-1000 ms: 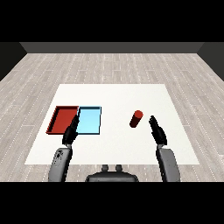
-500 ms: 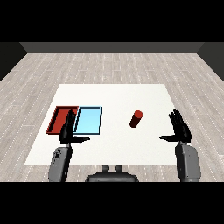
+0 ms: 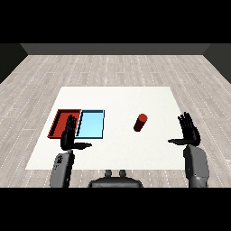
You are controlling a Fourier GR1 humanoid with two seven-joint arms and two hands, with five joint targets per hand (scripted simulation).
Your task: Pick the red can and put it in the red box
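Resting at the left of the white table [image 3: 117,97], the red tray [image 3: 59,122] lies side by side with the light blue tray [image 3: 91,124], their long edges touching. The robot's left hand [image 3: 69,135] hangs over the near right corner of the red tray, fingers straight and pointing away from the robot, thumb stretched out to the right toward the blue tray; it holds nothing. Its grey forearm [image 3: 62,168] comes up from the lower left corner. Toward the middle-right of the table, the red can [image 3: 140,122] stands upright on the bare surface, well apart from both trays and clear of either hand. Farther right, near the table's edge, the right hand [image 3: 190,131] is raised with fingers spread and straight, thumb pointing left toward the can, palm empty. The right grey forearm [image 3: 196,166] rises beneath it from the lower right. A pale plank floor [image 3: 117,67] surrounds the table.
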